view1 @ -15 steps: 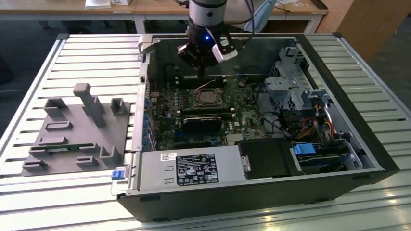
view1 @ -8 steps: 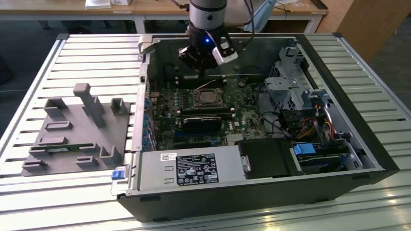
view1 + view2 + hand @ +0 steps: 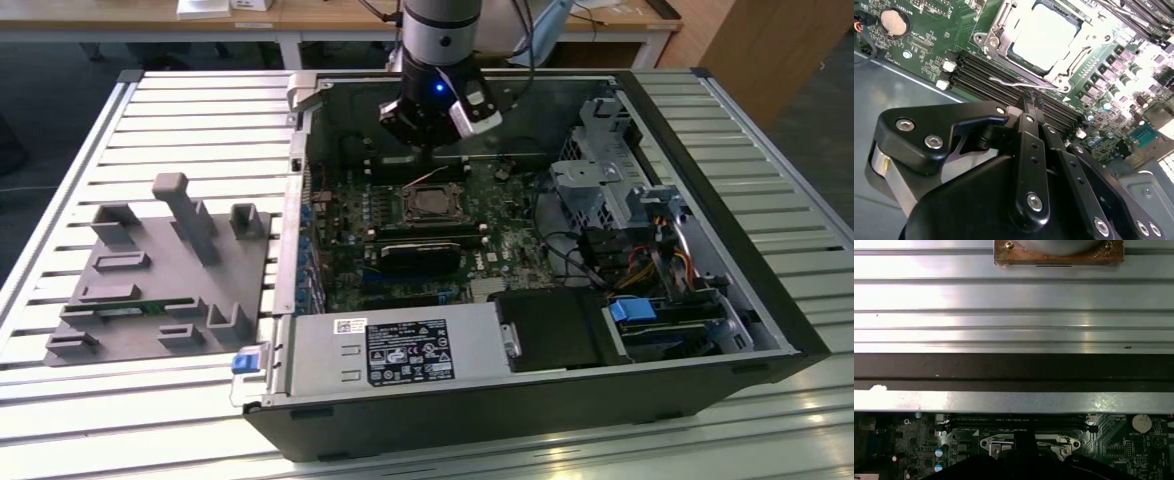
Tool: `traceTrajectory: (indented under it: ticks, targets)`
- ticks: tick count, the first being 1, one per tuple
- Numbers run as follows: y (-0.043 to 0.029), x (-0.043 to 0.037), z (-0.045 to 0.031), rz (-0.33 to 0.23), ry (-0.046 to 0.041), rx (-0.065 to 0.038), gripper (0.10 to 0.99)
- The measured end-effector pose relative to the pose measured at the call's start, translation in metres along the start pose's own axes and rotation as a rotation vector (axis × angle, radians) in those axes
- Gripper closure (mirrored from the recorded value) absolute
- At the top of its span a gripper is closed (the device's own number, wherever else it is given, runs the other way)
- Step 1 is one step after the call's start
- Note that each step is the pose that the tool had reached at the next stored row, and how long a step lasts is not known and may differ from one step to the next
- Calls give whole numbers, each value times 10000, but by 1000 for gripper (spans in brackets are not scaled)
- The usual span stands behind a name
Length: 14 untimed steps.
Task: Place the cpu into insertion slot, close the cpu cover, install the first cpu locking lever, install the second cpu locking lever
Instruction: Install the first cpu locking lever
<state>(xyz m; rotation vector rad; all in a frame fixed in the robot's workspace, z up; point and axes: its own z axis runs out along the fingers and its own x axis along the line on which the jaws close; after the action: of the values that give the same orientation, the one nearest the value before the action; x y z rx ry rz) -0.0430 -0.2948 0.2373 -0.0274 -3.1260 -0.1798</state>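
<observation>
Second wrist view: one cpu point(image 3: 1046, 35)

One computer case point(image 3: 534, 425) holds one motherboard point(image 3: 514, 215), one cpu point(image 3: 1046, 35) and one cpu cover point(image 3: 996, 30); one grey fixture point(image 3: 134, 300) sits beside the case.

Grey fixture tray point(image 3: 200, 292), coin battery point(image 3: 894, 22)

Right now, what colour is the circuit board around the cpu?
Green. The circuit board shows best in the second wrist view.
</observation>
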Motion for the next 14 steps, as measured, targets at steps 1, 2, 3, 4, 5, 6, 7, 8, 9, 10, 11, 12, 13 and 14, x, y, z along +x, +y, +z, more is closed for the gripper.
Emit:
traceTrajectory:
  ticks: [1,2,3,4,5,6,7,8,9,10,11,12,13,14]
  targets:
    - [0,-2,4,0,-1,0,980]
    - [-1,-4,9,1,0,0,980]
    - [-2,-11,16,1,0,1,980]
    - [-2,-22,24,1,-1,0,980]
    - [-3,-38,33,1,-1,0,980]
    - [-4,-59,41,0,-1,0,980]
    - [-4,-78,47,0,0,1,980]
    - [-4,-93,51,0,1,1,980]
    - [-4,-105,54,1,1,2,980]
    - [-5,-113,57,0,1,2,980]
    - [-5,-121,61,0,0,1,980]
    - [-6,-125,65,0,-1,-1,980]
    - [-6,-129,71,0,-1,0,980]
    - [-7,-133,78,0,0,1,980]
